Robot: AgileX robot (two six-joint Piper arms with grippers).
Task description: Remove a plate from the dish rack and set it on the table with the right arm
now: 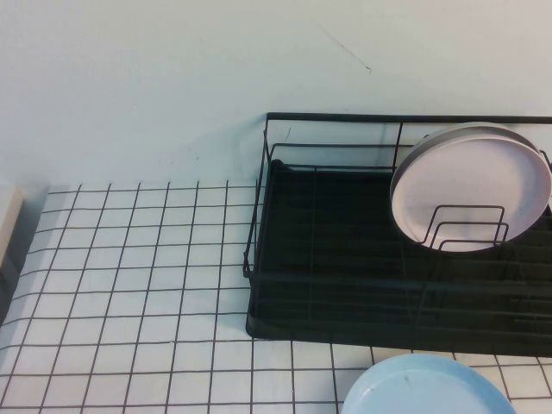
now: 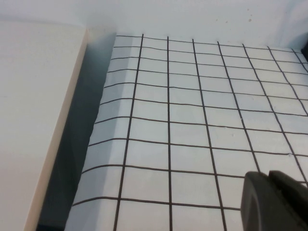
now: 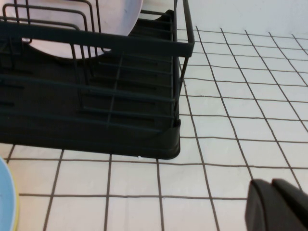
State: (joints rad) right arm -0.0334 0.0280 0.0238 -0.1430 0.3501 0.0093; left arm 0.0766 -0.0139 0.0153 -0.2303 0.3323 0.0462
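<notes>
The pale pink plate [image 1: 470, 185] stands on edge among the wire dividers at the right end of the black dish rack [image 1: 345, 250], leaning back. In the right wrist view the plate [image 3: 120, 17] shows behind the rack's [image 3: 96, 120] wires. The table [image 1: 129, 276] is white with black grid lines. My right gripper [image 3: 272, 185] is shut and empty, low over the table beside the rack's end, apart from it. My left gripper [image 2: 267, 175] is shut and empty over the table's left part. Neither gripper shows in the high view.
A light blue plate [image 1: 427, 388] lies flat on the table in front of the rack; its edge also shows in the right wrist view [image 3: 5, 197]. A beige slab [image 2: 33, 110] lies off the table's left edge. A white wall stands behind.
</notes>
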